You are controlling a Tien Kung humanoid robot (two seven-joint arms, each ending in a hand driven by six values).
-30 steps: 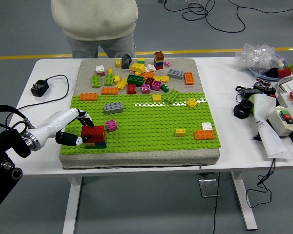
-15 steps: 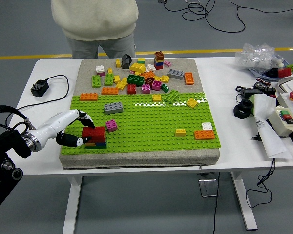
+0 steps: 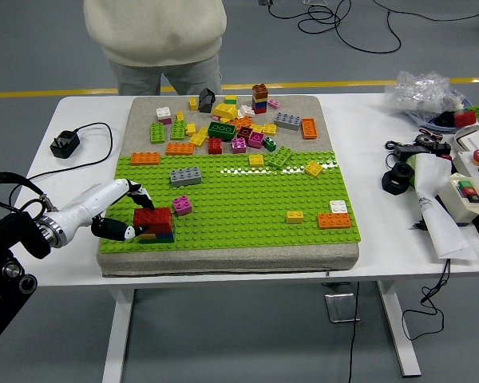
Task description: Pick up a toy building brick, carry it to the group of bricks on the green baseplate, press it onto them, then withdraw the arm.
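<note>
Almost nothing differs from half a second ago: the left hand sits in the same spot at the baseplate's 8 o'clock corner, perhaps a touch lower, and the bricks lie as they did.

The white table carries a grey pad with the green baseplate covering its near half. Loose bricks of many colours are heaped on the bare grey part at 12 o'clock. On the baseplate lie a grey brick, a pink brick, and, toward 4 o'clock, a yellow brick and an orange brick. A black power adapter with its cord lies at the table's 9 o'clock edge; at 3 o'clock sit a control box with coloured buttons, white paper and black parts. A person in a pale top stands at the far side, hands out of view. The floor is grey with a yellow line.

The red brick tops a small stack of orange, green and blue layers at the baseplate's 8 o'clock corner. The left hand comes in from 9 o'clock and brackets it: one black fingertip touches the brick's far edge, the thumb lies by the stack's near left side. The fingers are spread around the red brick, not clamped on it.
</note>
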